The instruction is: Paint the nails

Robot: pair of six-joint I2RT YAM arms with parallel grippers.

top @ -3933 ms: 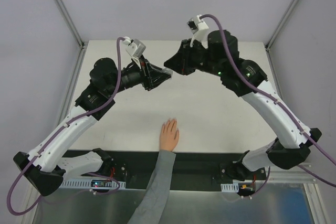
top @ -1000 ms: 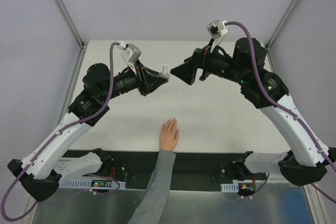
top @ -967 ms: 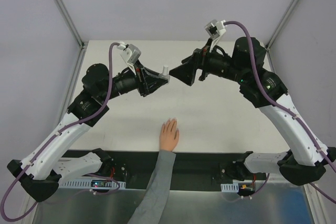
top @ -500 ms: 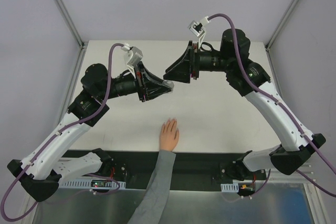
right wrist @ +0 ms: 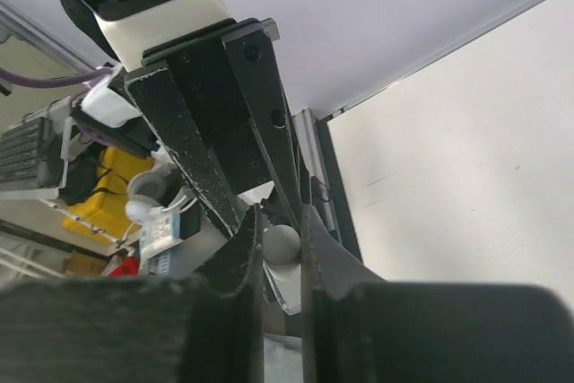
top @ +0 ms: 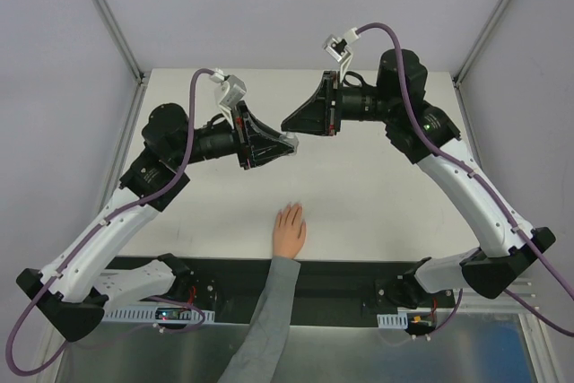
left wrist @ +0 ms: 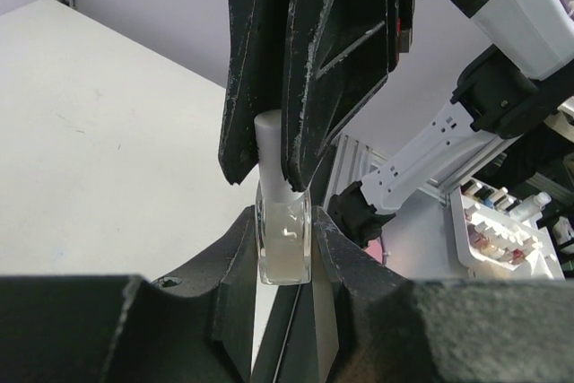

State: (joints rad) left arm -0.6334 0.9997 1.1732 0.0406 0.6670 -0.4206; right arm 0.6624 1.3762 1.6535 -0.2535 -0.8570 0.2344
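Observation:
A pale hand (top: 289, 230) lies flat near the table's front edge, fingers together, wrist in a grey sleeve (top: 265, 325). Its nails are too small to make out. My left gripper (top: 285, 144) is shut on a small clear bottle (left wrist: 285, 241) held in the air over the table's middle. The bottle's white cap (left wrist: 276, 152) points at the right gripper. My right gripper (top: 291, 123) meets it tip to tip, its jaws closed on the round cap (right wrist: 282, 243). Both grippers hover well beyond the hand.
The white table (top: 377, 186) has metal frame rails at the left (top: 126, 141) and right (top: 471, 123) edges. The arm bases stand on a black strip (top: 350, 280) at the near edge. Grey walls surround the table.
A second ago the grippers were apart, the bottle's cap bare. The right gripper has swung left and closed over the cap; the left gripper has turned a little toward it.

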